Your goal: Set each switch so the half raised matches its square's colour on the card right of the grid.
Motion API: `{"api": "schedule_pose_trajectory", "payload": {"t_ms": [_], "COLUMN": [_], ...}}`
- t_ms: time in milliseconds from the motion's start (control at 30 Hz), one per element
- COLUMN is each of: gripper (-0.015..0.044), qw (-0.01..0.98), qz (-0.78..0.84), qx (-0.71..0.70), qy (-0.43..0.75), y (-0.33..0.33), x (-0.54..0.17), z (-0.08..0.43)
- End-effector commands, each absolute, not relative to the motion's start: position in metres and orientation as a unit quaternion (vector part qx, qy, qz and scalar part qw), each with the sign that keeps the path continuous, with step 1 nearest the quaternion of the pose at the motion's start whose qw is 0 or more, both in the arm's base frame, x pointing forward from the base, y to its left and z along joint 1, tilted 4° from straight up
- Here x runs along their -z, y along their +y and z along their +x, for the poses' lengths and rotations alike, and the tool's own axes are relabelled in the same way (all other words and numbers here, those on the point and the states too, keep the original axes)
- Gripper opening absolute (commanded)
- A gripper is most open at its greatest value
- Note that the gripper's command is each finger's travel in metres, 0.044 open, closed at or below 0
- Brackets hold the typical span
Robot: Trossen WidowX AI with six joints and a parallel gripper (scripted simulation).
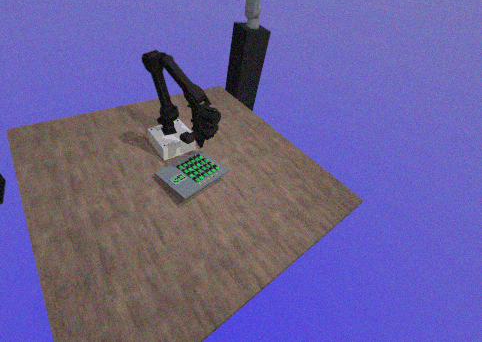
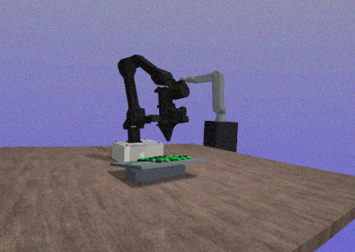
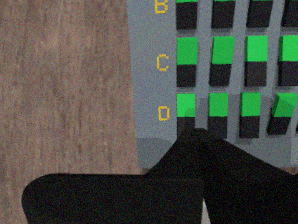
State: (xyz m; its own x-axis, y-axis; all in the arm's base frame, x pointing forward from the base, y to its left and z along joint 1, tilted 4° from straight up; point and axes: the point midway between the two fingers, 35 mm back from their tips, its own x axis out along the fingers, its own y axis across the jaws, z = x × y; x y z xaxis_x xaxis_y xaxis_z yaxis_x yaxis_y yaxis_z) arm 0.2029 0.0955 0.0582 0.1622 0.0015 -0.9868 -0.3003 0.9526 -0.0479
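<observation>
The grey panel (image 1: pixel 186 190) (image 2: pixel 195 161) (image 3: pixel 145 90) bears a grid of green and dark grey rocker switches. The small card (image 1: pixel 178 179) lies beside the grid; its squares are too small to read surely. My gripper (image 1: pixel 201 145) (image 2: pixel 169 140) (image 3: pixel 193 137) is shut and empty, its tips pointing down above the panel's near side. In the wrist view the tips cover part of row D's near edge, between its first switch (image 3: pixel 186 105) and second switch (image 3: pixel 218 104). Row C's first switch (image 3: pixel 187 50) shows beyond. The dark halves of row D's first switches are partly hidden.
My arm's white base (image 1: pixel 172 147) (image 2: pixel 136 152) stands just behind the panel. A grey arm (image 1: pixel 253 2) (image 2: pixel 218 92) on a black pedestal (image 1: pixel 247 62) (image 2: pixel 221 136) stands beyond the wooden table (image 1: pixel 150 260) (image 2: pixel 184 217). A dark object (image 1: pixel 1 189) shows at the left image edge.
</observation>
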Motion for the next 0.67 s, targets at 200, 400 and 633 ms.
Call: {"api": "schedule_pose_trajectory", "payload": {"t_ms": [200,400,633], "gripper": [0.0000,0.0000,0.0000], "qw": [0.753,0.753,0.753], "qz": [-0.120,-0.120,-0.120], "qx": [-0.095,-0.095,-0.095], "qy": [0.640,0.640,0.640], "y": [0.057,0.051,0.051], "x": [-0.080,-0.082,-0.082], "z": [0.258,0.264,0.264]}}
